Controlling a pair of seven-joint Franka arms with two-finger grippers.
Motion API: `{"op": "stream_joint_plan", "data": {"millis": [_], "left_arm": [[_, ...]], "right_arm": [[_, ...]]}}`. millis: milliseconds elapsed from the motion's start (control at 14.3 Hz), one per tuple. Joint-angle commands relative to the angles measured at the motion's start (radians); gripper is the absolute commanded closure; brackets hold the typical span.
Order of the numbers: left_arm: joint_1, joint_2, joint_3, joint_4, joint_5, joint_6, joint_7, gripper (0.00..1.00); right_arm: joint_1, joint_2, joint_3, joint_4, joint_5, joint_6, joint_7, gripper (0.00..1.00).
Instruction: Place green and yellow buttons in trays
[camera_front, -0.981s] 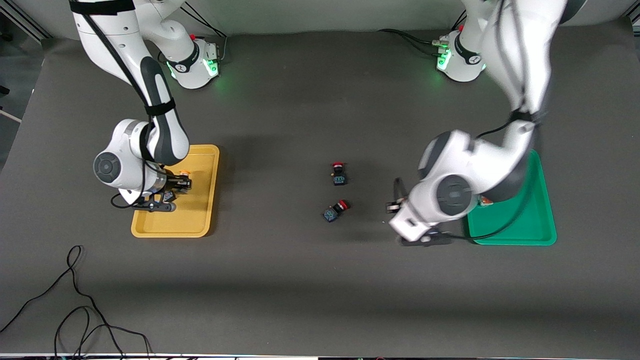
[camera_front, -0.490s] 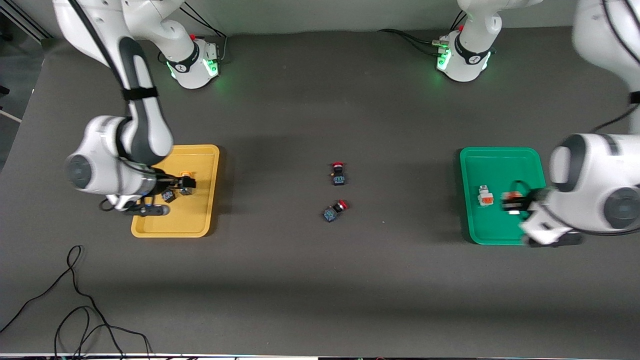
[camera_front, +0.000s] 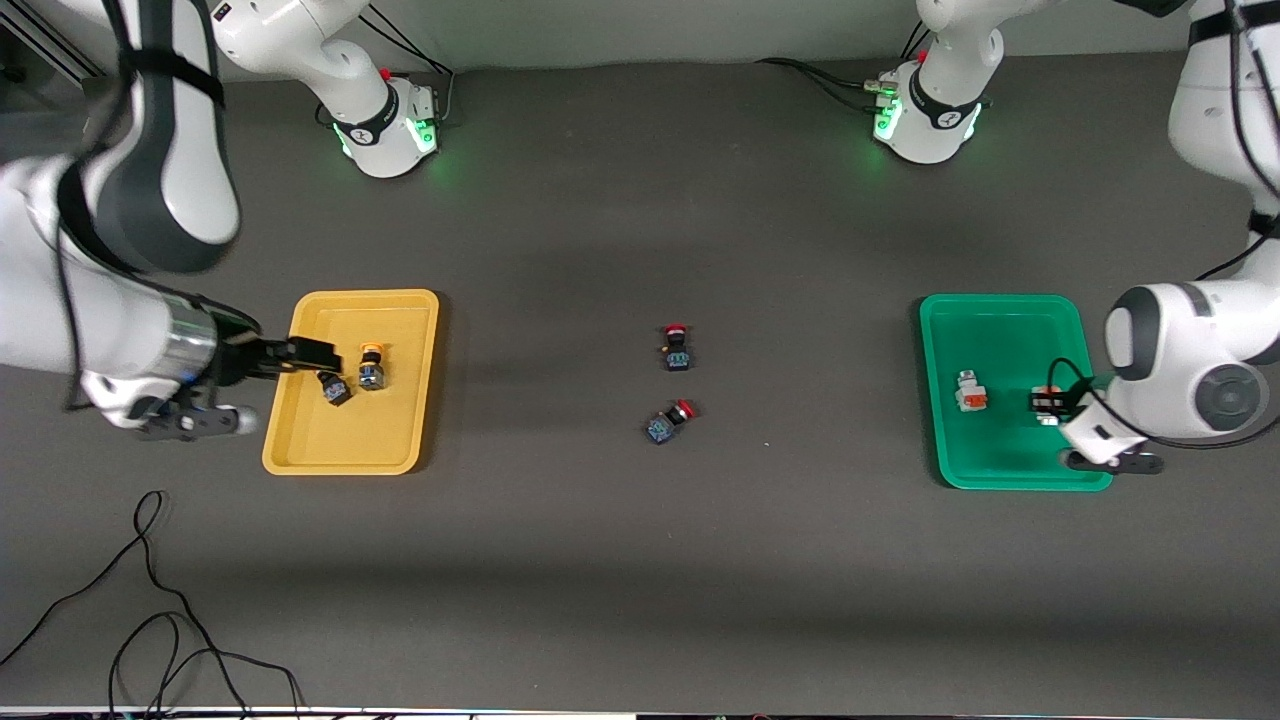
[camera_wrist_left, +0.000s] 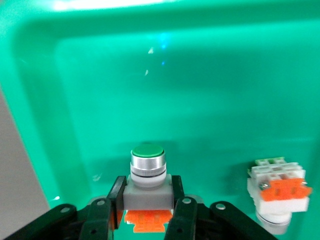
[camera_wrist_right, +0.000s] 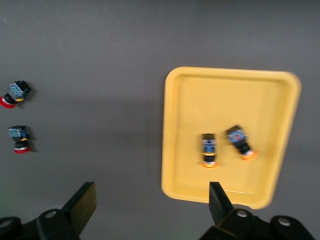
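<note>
Yellow tray (camera_front: 409, 320), green tray (camera_front: 990, 312), 2 red-capped switches (camera_front: 677, 347) (black-bodied) on the dark grey table (camera_front: 640, 560).

Our right gripper (camera_wrist_right: 150, 207) hangs wide open — nothing between its jaws; our left gripper (camera_wrist_left: 146, 210) jaws are filled by a green-capped button (camera_wrist_left: 147, 172), green tray (camera_wrist_left: 40, 140) wall just beside.

Tray (camera_front: 352, 455) at right arm's end of worktop (camera_front: 640, 560): two buttons (camera_front: 372, 366) inside, side by side.
Tray (camera_front: 1000, 320) at left arm's end: two buttons (camera_front: 970, 391) inside, apart.
Mid-worktop, between trays: two switches (camera_front: 677, 347), one nearer the front camera.
</note>
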Motion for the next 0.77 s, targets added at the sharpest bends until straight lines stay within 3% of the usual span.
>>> {"op": "stream_joint_plan", "data": {"millis": [0, 210, 280, 350, 561, 701], "left_arm": [[0.0, -0.035, -0.001, 0.005, 0.033, -0.04, 0.032, 0.0], [0.0, -0.074, -0.004, 0.118, 0.03, -0.254, 0.069, 0.0], [0.0, -0.099, -0.007, 0.152, 0.024, -0.325, 0.075, 0.0], [0.0, -0.127, -0.009, 0.181, 0.015, -0.382, 0.092, 0.0], [0.002, -0.215, -0.007, 0.218, -0.048, -0.503, 0.159, 0.0], [0.004, -0.3, -0.006, 0.215, -0.088, -0.559, 0.174, 0.0]], "right_arm": [[0.073, -0.115, -0.008, -0.023, -0.136, -0.019, 0.041, 0.0], [0.064, -0.172, 0.003, -0.034, -0.18, -0.039, 0.052, 0.0], [0.029, -0.194, 0.039, -0.043, -0.212, -0.039, 0.052, 0.0], [-0.07, -0.223, 0.132, -0.05, -0.236, -0.039, 0.05, 0.0], [-0.374, -0.303, 0.493, -0.102, -0.275, -0.04, 0.081, 0.0], [-0.506, -0.329, 0.623, -0.125, -0.299, -0.023, 0.106, 0.0]]}}
